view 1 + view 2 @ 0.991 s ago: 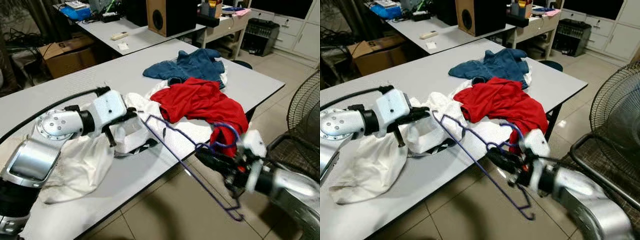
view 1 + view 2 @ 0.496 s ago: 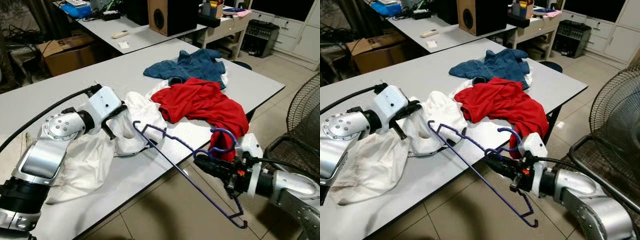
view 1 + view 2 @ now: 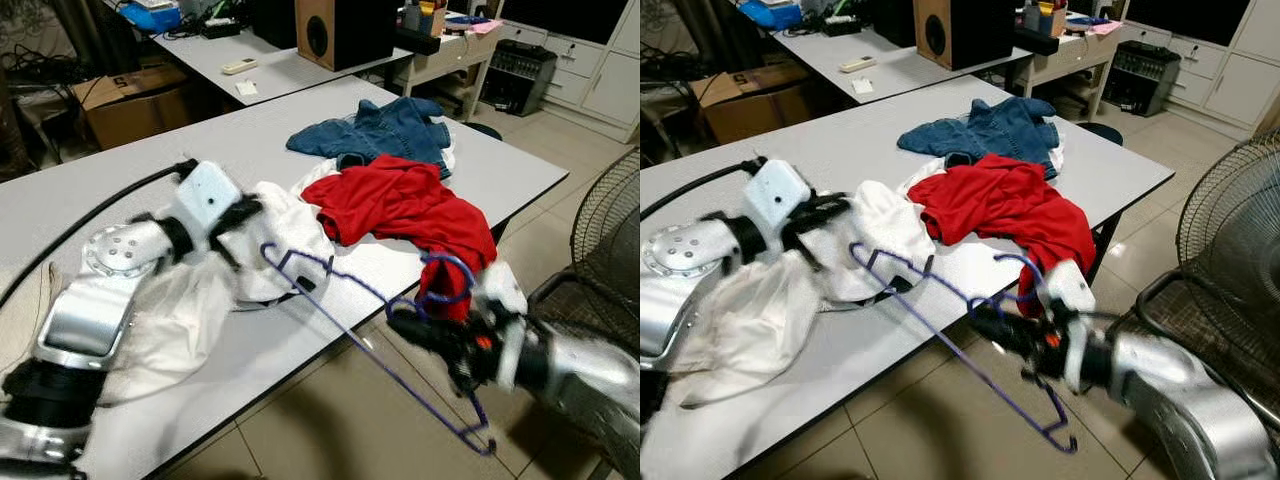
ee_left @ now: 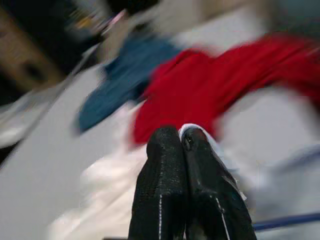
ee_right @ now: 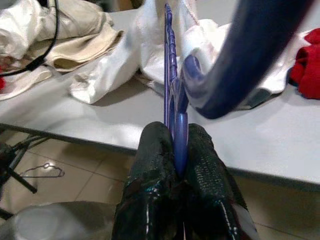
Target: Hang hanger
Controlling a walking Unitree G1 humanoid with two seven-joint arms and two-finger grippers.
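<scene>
Purple wire hanger (image 3: 370, 335) juts off the grey table's (image 3: 130, 175) front edge, its neck pinched between the right gripper's (image 5: 175, 150) black fingers, hook curling up at 12 o'clock from the grip. Far end of hanger lies against the white crumpled garment (image 3: 285, 240). Left gripper (image 4: 182, 150), fingers pressed together, nips that white cloth. Red shirt (image 3: 400, 200) sits at 2 o'clock of it; blue denim garment (image 3: 385, 130) beyond.
</scene>
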